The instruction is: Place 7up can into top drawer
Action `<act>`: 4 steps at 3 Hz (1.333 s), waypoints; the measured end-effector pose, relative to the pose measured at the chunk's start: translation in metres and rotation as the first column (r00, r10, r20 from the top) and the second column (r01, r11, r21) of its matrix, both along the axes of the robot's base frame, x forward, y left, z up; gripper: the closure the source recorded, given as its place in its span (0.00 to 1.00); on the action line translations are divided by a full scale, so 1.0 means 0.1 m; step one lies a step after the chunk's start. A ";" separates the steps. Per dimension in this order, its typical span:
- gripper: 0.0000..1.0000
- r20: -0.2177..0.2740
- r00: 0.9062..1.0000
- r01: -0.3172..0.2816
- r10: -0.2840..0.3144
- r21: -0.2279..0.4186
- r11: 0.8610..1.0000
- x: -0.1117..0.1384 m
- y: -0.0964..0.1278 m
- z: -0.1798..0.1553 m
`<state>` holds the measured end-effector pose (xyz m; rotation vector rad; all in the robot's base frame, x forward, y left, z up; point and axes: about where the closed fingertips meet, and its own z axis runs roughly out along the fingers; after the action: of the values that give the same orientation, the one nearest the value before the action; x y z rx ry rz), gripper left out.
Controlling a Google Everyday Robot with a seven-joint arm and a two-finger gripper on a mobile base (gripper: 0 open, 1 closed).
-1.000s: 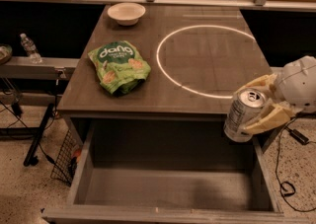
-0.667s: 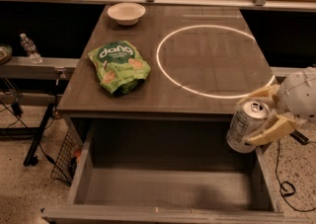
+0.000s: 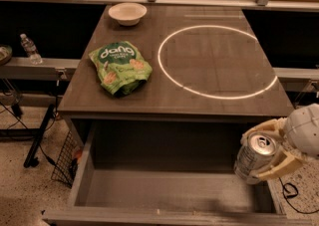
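Note:
The 7up can (image 3: 252, 157), silver-white with a pull-tab top, is held tilted in my gripper (image 3: 268, 151) at the right. The gripper's pale fingers (image 3: 276, 166) are shut on the can, one on each side of it. The can hangs over the right end of the top drawer (image 3: 164, 190), a wide grey box pulled open below the table's front edge. The drawer's floor is bare. The can is above the floor, close to the right side wall.
A green "dang" snack bag (image 3: 120, 66) lies on the tabletop at the left. A white bowl (image 3: 127, 13) sits at the back left. A white ring of light (image 3: 217, 60) marks the table's right half. A water bottle (image 3: 30, 49) stands on a shelf far left.
The gripper has carried the can downward, from the level of the table's front edge to lower over the drawer's right end.

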<state>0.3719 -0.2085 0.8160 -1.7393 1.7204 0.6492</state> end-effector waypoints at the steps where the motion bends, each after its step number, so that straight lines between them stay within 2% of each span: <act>1: 1.00 0.009 1.000 0.002 -0.002 0.014 1.000 0.00 -0.01 -0.30; 3: 1.00 0.007 1.000 0.028 -0.029 0.062 0.998 0.11 0.12 -0.90; 4: 1.00 0.007 1.000 0.027 -0.027 0.098 0.995 0.16 0.27 -1.13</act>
<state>0.3875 -0.1819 0.7034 -1.6467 1.6755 0.7019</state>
